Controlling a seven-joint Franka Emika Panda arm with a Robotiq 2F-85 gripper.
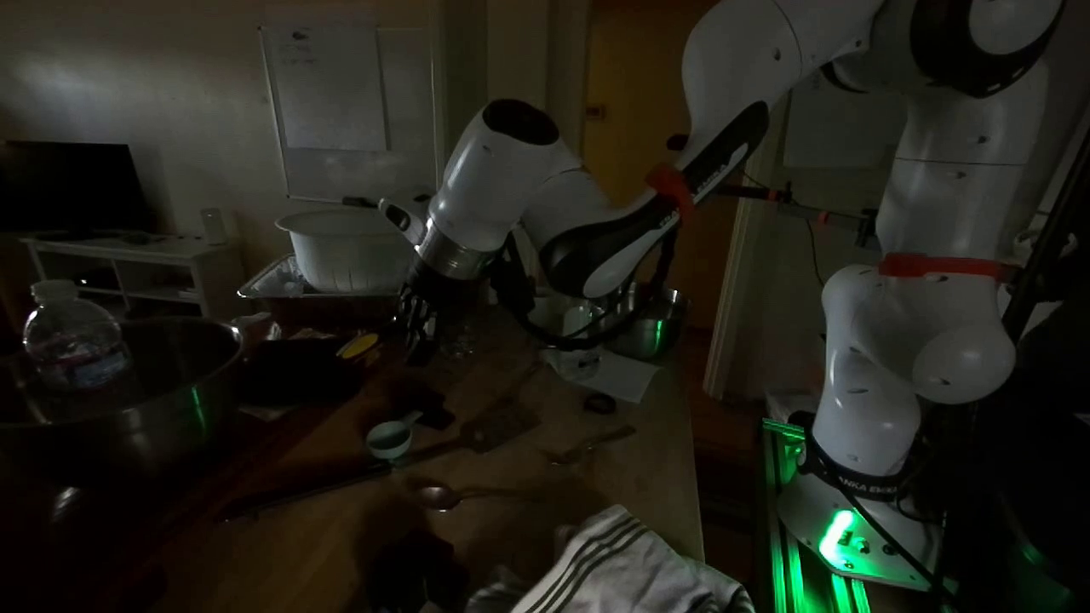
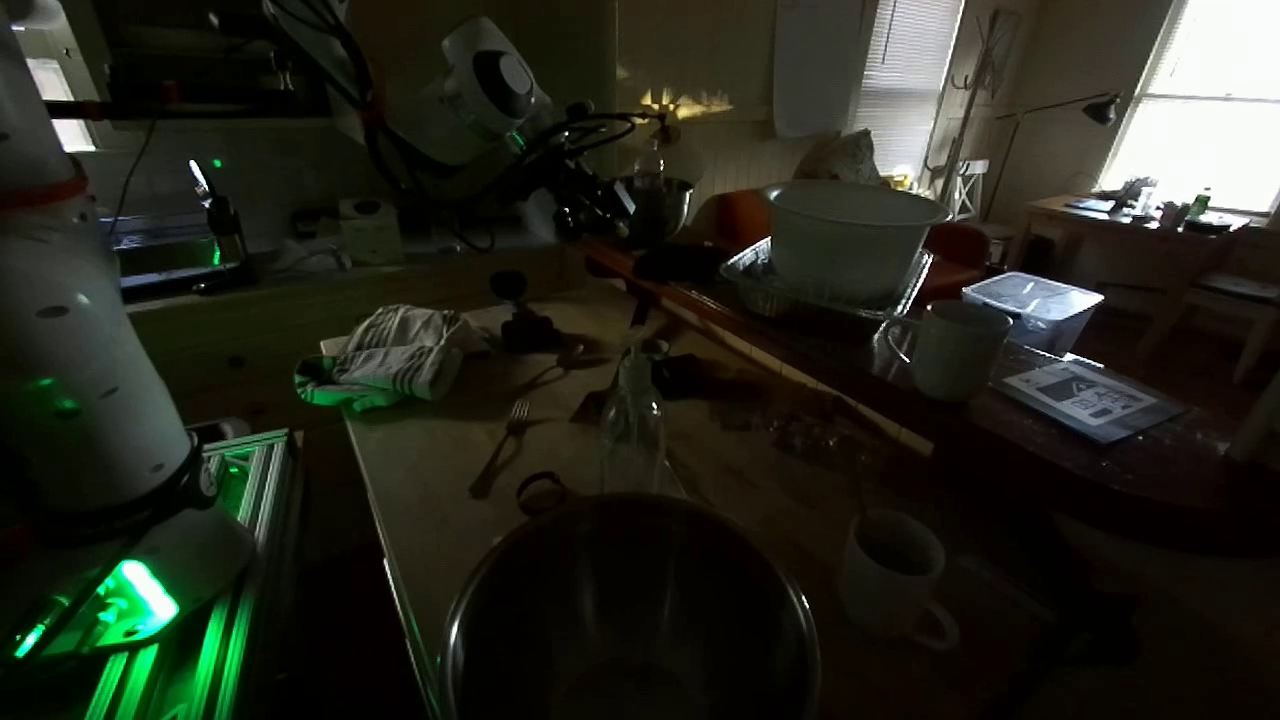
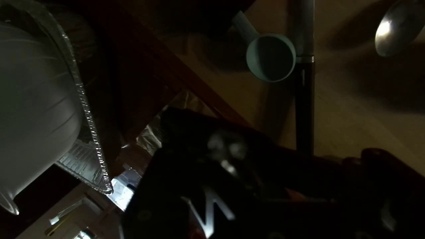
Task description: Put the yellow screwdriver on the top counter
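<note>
A striped cloth [image 1: 634, 570] lies bunched closest to me, at the near end of the wooden table [image 1: 656, 477]. Farther back on the left, at the top counter [image 2: 1120, 465], there's a yellow piece I take for the yellow screwdriver [image 1: 358, 346], by the right end of a black item [image 1: 298, 375]; in this gloom I can't say whether it lies on it or beside it. The end effector [image 1: 417, 340] hangs just to its right, pointing down, pressed together, too dark for me to tell whether it's pinching anything. Behind, a white tub [image 1: 345, 255] sits in a foil tray [image 1: 257, 286]; to the left, a clear bottle [image 1: 72, 340] stands in a large steel bowl [image 1: 166, 438]. Down on the table a pale green measuring cup [image 1: 389, 440] lies just beside a long spatula [image 1: 315, 491], with a spoon [image 1: 438, 496] nearer and a fork [image 1: 593, 444] off to the right. In an exterior view another clear bottle [image 2: 633, 430] stands upright just beyond a second steel bowl [image 2: 560, 600], and a white mug [image 2: 893, 575] stands to that bowl's right.
</note>
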